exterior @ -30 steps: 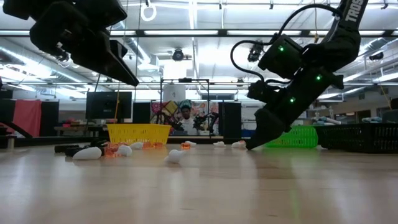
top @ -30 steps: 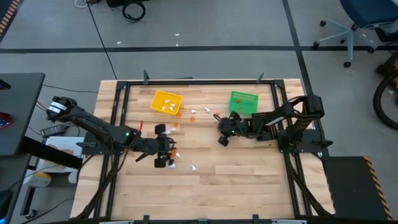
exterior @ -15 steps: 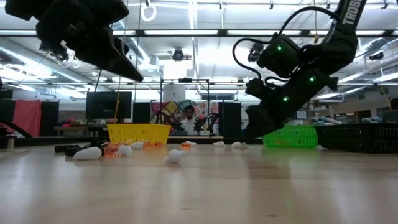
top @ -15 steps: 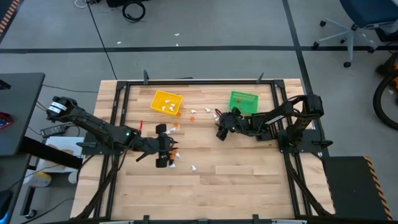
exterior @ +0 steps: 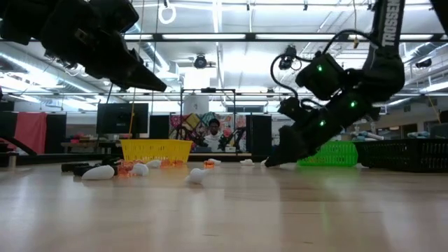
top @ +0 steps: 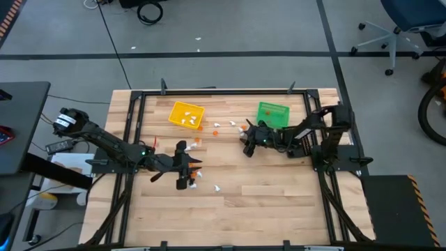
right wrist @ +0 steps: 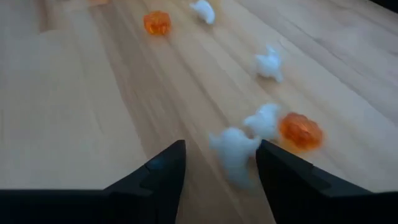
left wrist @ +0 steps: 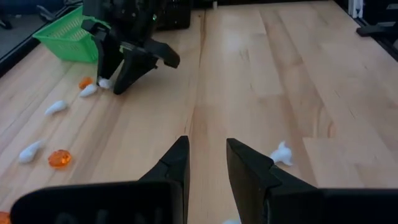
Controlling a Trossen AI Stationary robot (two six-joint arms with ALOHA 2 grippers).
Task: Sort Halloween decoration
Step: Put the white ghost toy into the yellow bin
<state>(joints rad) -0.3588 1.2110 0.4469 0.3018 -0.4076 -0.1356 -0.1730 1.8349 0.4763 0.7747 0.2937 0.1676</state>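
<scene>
Right claw [right wrist: 214, 163] hangs low over the table with its fingers spread, and a small white ghost [right wrist: 233, 149] lies loose on the wood between the tips, not pinched. That ghost lies lengthwise along the gap between the fingers; its exact heading is blurred. Just beside it lie another white ghost [right wrist: 263, 120] and an orange pumpkin [right wrist: 300, 130], touching each other; further out are two more ghosts [right wrist: 268, 63] and a second pumpkin [right wrist: 157, 22]. From above, this claw [top: 249, 141] sits near the green basket [top: 272, 113], with open wood toward the table's middle. Left claw [top: 182, 166] hovers above the boards, its fingers parted a little around nothing, with a few white ghosts [top: 197, 173] close by. A yellow basket [top: 186, 114] stands near the far edge of the table [top: 279, 202], whose near half is open
</scene>
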